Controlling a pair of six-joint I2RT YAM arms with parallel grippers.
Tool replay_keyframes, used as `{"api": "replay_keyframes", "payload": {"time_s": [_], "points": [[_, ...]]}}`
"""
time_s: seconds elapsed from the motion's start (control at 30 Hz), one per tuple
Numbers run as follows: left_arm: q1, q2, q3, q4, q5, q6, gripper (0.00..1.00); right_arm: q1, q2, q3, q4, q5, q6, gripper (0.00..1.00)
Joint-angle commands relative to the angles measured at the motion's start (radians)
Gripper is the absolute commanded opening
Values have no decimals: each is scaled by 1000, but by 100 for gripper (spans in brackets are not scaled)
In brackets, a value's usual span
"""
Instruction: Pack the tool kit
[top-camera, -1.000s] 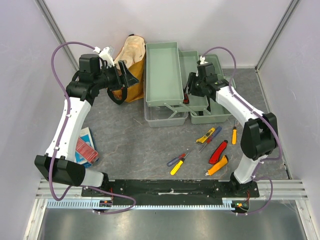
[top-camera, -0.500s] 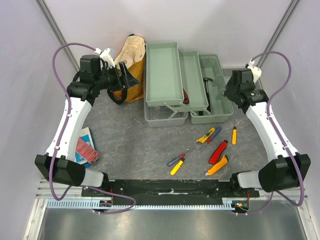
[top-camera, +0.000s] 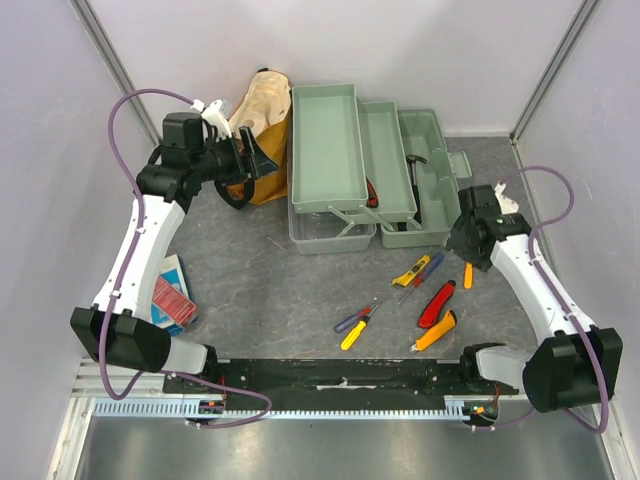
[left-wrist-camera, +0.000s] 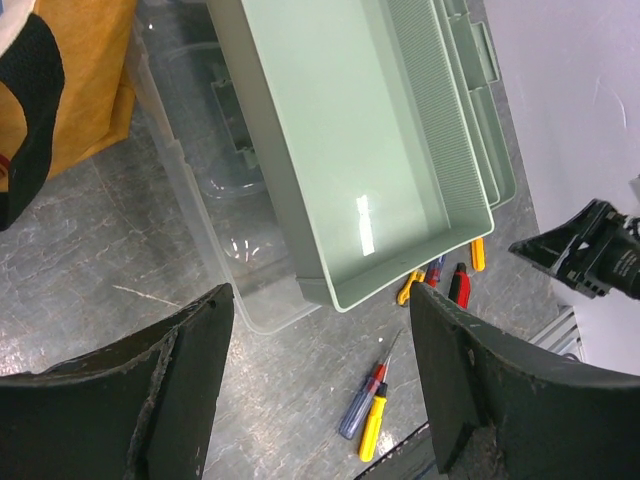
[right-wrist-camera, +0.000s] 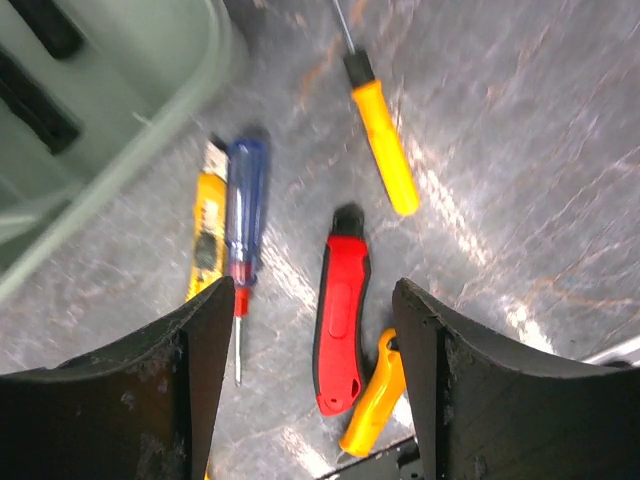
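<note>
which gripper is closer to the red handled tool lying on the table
Right. The right gripper hovers over the loose tools, right by the red tool, jaws open. The left gripper is far off across the toolbox, beside the yellow bag.

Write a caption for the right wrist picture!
Open right gripper above a red-handled tool, yellow screwdriver and blue screwdriver on the table.

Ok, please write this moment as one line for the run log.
left gripper: open, empty, beside toolbox | right gripper: open, empty, above red-handled tool | toolbox: trays unfolded | loose tools: on table
</note>
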Motion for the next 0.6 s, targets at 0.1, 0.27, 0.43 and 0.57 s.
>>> {"api": "replay_keyframes", "payload": {"time_s": [0.1,0.27,0.43,0.57], "points": [[1,-13,-8,43,19,-2,77,-4,-36,-177,14,-137,119,71],[-1,-13,-18,43,19,-4,77,-3,-1,-226,32,-168,104,72],[1,-14,-41,43,18,-4,77,-3,31,-250,111,-228,70,69],[1,-23,-51,43,9,-1,77,-4,69,-266,137,-234,67,68]]}}
